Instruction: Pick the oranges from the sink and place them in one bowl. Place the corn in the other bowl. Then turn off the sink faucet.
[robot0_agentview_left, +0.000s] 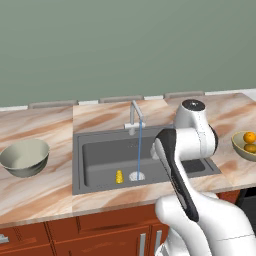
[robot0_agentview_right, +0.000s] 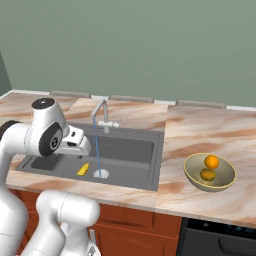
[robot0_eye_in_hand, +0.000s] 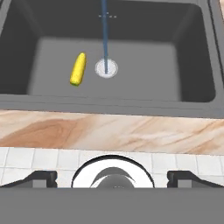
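Two oranges (robot0_agentview_right: 211, 161) lie in the olive-khaki bowl (robot0_agentview_right: 191, 176) on the counter right of the sink (robot0_agentview_right: 135, 150); the same bowl (robot0_agentview_left: 237, 146) sits at the right edge of the left base view. The yellow corn (robot0_eye_in_hand: 78, 69) rests on the sink floor just left of the round drain (robot0_eye_in_hand: 106, 68). The pale grey-green bowl (robot0_agentview_left: 22, 168) stands empty on the counter far left. The faucet (robot0_agentview_left: 135, 117) runs, with a thin blue stream (robot0_eye_in_hand: 104, 30) falling onto the drain. My gripper (robot0_eye_in_hand: 112, 178) hangs open and empty over the counter's front edge, facing the sink.
My own white arm (robot0_agentview_left: 175, 165) crosses in front of the sink's right half. Wooden cabinet fronts (robot0_agentview_left: 75, 230) run below the marbled counter (robot0_eye_in_hand: 109, 131). A dark appliance (robot0_agentview_right: 220, 240) sits under the counter at the right.
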